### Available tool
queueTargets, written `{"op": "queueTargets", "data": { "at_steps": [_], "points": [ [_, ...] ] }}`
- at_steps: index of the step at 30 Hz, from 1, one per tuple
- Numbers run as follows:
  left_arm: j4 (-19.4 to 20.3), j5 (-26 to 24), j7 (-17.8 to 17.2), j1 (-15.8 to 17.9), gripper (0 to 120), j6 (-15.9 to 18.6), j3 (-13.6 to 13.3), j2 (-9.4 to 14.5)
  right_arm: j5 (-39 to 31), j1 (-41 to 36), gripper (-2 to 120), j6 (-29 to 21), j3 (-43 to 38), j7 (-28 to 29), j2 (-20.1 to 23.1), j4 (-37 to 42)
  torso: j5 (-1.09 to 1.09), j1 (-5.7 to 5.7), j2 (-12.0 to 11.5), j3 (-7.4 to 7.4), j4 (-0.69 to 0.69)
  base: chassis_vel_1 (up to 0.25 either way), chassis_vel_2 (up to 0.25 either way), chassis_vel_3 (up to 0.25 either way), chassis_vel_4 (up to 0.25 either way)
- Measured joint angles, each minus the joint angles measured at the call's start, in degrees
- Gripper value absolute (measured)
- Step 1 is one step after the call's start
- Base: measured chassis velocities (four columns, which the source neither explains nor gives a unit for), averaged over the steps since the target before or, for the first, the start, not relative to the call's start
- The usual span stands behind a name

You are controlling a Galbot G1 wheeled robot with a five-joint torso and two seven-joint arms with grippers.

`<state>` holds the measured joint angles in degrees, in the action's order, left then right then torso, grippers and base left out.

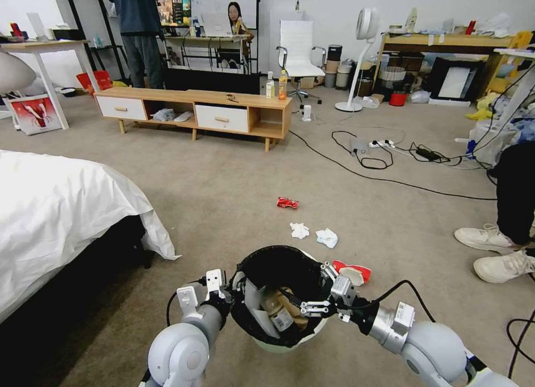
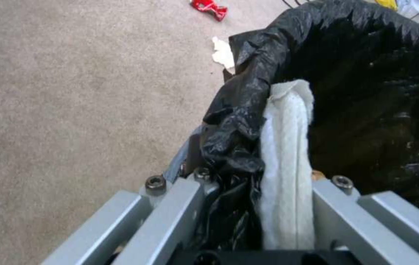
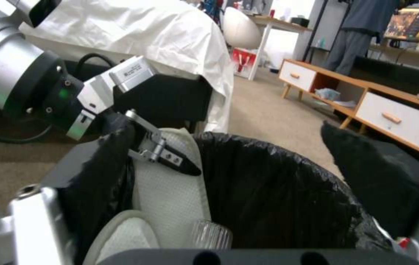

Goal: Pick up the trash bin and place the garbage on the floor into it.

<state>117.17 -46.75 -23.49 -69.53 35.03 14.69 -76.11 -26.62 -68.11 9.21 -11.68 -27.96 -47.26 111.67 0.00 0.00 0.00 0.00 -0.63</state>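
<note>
Both jaws: left gripper [image 1: 237,291] clamps the trash bin [image 1: 290,342] rim, right gripper [image 1: 323,289] spread above it

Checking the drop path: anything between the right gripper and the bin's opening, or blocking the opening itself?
Nothing visible. The right gripper hangs over the trash bin, fingers open above brown paper and a bottle already inside. The left gripper clamps the bin's near-left rim, beside the opening. The paper cup lies on the floor beyond the bin.

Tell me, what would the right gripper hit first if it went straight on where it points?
Probably the far wall of the bin, near where the left gripper clamps the rim. The right gripper hangs open over the bin's mouth, pointing across it; depth is unclear.
</note>
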Motion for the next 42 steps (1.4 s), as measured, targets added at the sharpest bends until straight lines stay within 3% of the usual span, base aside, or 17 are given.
{"op": "queueTargets", "data": {
  "at_steps": [12, 22, 27, 29, 30, 33, 36, 37, 39, 42],
  "points": [
    [-0.43, 0.09, 0.00, 0.22, 7, 0.00, 0.29, -0.19, 0.03, -0.16, 100, 0.10, -0.35, 0.02, 0.04, 0.14, 0.00, 0.00, 0.00, 0.00, 0.00, 0.000, 0.000, 0.000, 0.000],
    [-0.41, -0.20, -0.16, -0.38, 7, -0.03, 3.41, -0.56, -1.71, 2.47, 100, 0.76, -6.14, 3.81, -1.79, 5.24, 0.00, 0.00, 0.00, 0.00, 0.01, 0.000, 0.000, 0.000, 0.000],
    [0.43, -0.23, -0.16, -0.72, 7, -0.04, 6.52, -1.35, -2.54, 2.80, 100, 0.08, -11.58, 11.77, -2.81, 7.50, -0.01, 0.00, 0.00, 0.00, 0.00, 0.000, 0.000, 0.000, 0.000],
    [1.17, 0.15, -0.02, -0.89, 7, -0.04, 8.50, -1.90, -2.42, 1.90, 100, -3.35, -14.25, 19.85, -3.62, 8.29, 0.00, 0.00, 0.00, 0.00, 0.00, 0.000, 0.000, 0.000, 0.000],
    [1.17, 0.15, -0.02, -0.89, 7, -0.04, 8.50, -1.90, -2.42, 1.90, 100, -3.35, -14.25, 19.85, -3.62, 8.29, 0.00, 0.00, 0.00, 0.00, 0.00, 0.000, 0.000, 0.000, 0.000],
    [2.60, 0.48, 0.10, -1.00, 7, -0.05, 10.77, -2.18, -3.44, 0.33, 100, -10.99, -14.90, 36.43, -4.73, 8.86, 0.01, 0.00, 0.00, 0.00, 0.00, 0.000, 0.000, 0.000, 0.000],
    [2.95, 0.48, 0.12, -1.05, 7, -0.08, 11.26, -2.24, -3.86, -0.11, 100, -12.54, -14.71, 39.35, -4.91, 8.96, 0.00, 0.00, 0.00, 0.00, 0.00, 0.000, 0.000, 0.000, 0.000],
    [3.61, 0.48, 0.18, -1.15, 7, -0.10, 12.27, -2.33, -3.80, -1.13, 100, -14.95, -14.25, 44.45, -5.50, 8.76, 0.00, 0.00, 0.00, 0.00, 0.00, 0.000, 0.000, 0.000, 0.000],
    [4.34, 0.48, 0.25, -1.26, 7, -0.11, 13.33, -2.36, -2.56, -2.17, 100, -16.01, -13.75, 48.07, -6.33, 7.67, 0.01, 0.00, 0.00, 0.00, 0.00, 0.000, 0.000, 0.000, 0.000],
    [5.04, 0.21, 0.29, -1.28, 7, -0.11, 14.24, -2.33, -1.51, -4.10, 100, -17.14, -13.48, 50.70, -7.19, 6.33, 0.00, 0.00, 0.00, 0.00, 0.00, 0.000, 0.000, 0.000, 0.000]
  ]
}}
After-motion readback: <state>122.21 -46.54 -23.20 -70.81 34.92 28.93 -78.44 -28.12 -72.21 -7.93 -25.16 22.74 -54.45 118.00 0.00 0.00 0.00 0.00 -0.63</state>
